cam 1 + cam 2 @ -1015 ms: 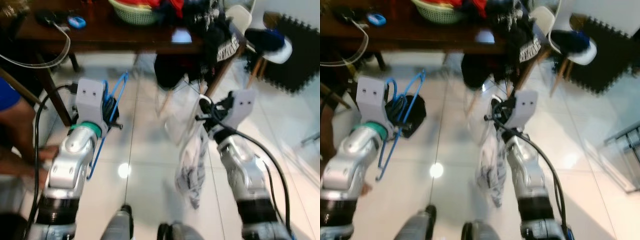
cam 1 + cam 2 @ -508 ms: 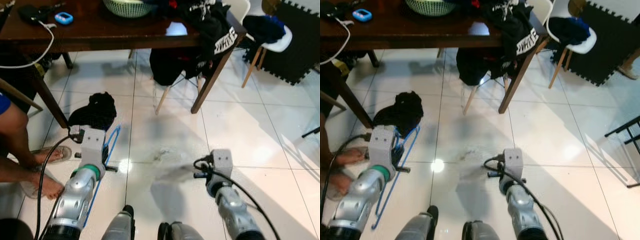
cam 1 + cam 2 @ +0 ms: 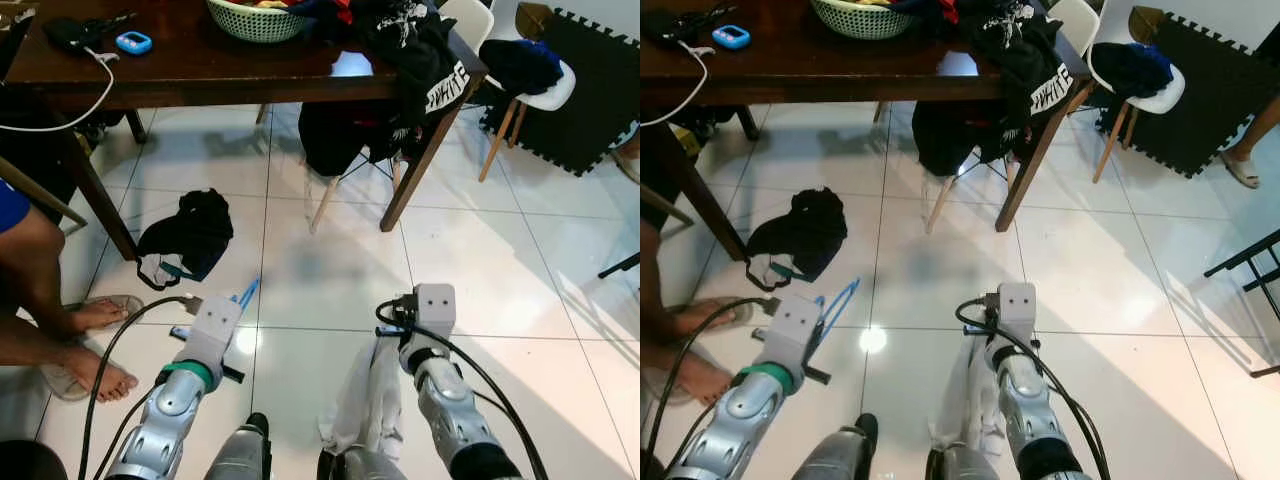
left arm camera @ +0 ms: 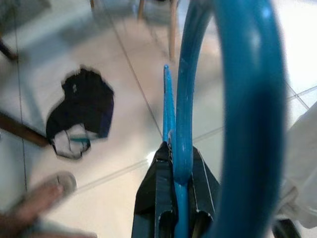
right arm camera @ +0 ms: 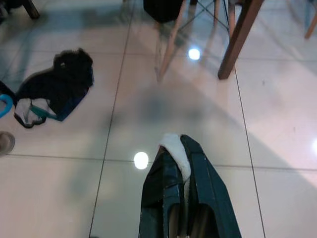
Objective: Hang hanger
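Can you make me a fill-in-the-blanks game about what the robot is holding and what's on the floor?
1. The left end effector is shut on a plastic clothes hanger whose colour is ____.
2. The right end effector pinches a piece of ____ cloth.
3. The crumpled black garment lies on the tiled ____.
4. The green woven basket sits on the dark wooden ____.

Missing words: blue; white; floor; table

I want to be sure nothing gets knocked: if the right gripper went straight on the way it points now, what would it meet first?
Probably the chair under the table. The right gripper, shut on the white garment, aims mostly forward and only slightly down, towards that chair. Depth is unclear, but nothing else seems to lie in that line.
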You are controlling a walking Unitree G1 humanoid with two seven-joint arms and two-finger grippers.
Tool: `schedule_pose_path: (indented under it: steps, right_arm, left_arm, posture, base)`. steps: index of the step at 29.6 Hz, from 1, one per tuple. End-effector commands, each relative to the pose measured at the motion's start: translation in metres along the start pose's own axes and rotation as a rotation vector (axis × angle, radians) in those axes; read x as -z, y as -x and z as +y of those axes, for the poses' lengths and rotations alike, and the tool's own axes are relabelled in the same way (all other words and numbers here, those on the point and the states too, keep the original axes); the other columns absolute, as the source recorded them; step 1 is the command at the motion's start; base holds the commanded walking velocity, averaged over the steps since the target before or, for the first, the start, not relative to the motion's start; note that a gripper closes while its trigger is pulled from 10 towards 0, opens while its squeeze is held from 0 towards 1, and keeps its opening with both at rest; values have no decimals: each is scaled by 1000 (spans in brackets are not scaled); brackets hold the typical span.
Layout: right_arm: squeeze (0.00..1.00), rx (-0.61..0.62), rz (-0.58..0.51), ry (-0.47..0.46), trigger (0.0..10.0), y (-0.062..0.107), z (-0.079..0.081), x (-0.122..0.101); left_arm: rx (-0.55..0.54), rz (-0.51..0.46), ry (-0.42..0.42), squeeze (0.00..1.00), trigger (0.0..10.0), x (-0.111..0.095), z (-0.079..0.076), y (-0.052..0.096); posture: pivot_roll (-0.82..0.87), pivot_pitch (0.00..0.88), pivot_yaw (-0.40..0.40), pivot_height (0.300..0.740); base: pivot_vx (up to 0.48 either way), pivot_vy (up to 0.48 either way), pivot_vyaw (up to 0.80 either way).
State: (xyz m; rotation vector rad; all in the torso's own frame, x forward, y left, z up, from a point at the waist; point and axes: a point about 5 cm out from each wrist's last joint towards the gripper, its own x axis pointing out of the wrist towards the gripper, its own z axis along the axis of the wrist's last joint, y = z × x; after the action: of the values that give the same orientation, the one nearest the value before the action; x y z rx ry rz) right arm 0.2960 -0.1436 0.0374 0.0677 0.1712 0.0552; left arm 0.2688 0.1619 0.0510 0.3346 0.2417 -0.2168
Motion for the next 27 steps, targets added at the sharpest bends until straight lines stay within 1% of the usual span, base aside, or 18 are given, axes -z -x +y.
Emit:
schedule_pose_path:
  steps: [1,2,3,6,7,9,12,16,17,21,26,27]
  right_arm:
    - [0,-7,-60,2,10000,-3,-1,-13]
    - [0,-7,-99,1,10000,-6,0,-23]
    - [0,-7,-99,1,10000,-6,0,-23]
    - [0,23,-196,-31,10000,-14,-5,-50]
    - [0,23,-196,-31,10000,-14,-5,-50]
    - [0,41,-230,-53,10000,-18,-9,-62]
    - [0,45,-237,-58,10000,-19,-11,-65]
    - [0,35,-290,-78,10000,-20,-11,-82]
    - [0,35,-290,-78,10000,-20,-11,-82]
    - [0,-1,-319,-72,10000,-21,-6,-93]
    - [0,-12,-329,-65,10000,-23,-5,-99]
    - [0,-7,-330,-61,10000,-23,-5,-100]
  left_arm:
    - [13,-55,2,0,10000,-10,-1,-1]
    - [17,-97,-5,0,10000,-20,0,-3]
    - [17,-97,-5,0,10000,-20,0,-3]
    - [44,-236,-26,0,10000,-56,1,-6]
    - [44,-236,-26,0,10000,-56,1,-6]
    - [50,-298,9,0,10000,-78,1,-7]
    - [51,-310,23,0,10000,-84,1,-7]
    - [15,-324,130,0,10000,-98,7,-5]
    - [15,-324,130,0,10000,-98,7,-5]
    - [-47,-356,137,0,10000,-107,14,-2]
    - [-52,-357,135,0,10000,-110,14,-1]
    - [-56,-350,138,0,10000,-110,14,-1]
  posture:
    - [87,84,-24,737]
    - [87,83,-26,737]
    - [87,83,-26,737]
    - [86,83,-30,737]
    - [86,83,-30,737]
    - [92,82,-33,737]
    - [92,82,-33,737]
    - [107,87,-41,737]
    - [107,87,-41,737]
    - [123,83,-58,737]
    - [120,89,-62,737]
    - [108,101,-66,737]
  base:
    - [0,0,0]
    - [0,0,0]
    - [0,0,0]
    - [0,0,-717]
    - [0,0,-781]
    - [0,0,-784]
    - [0,0,-781]
    - [0,0,-783]
    - [0,0,-781]
    - [0,0,-783]
    - [0,0,-783]
    - [0,0,-800]
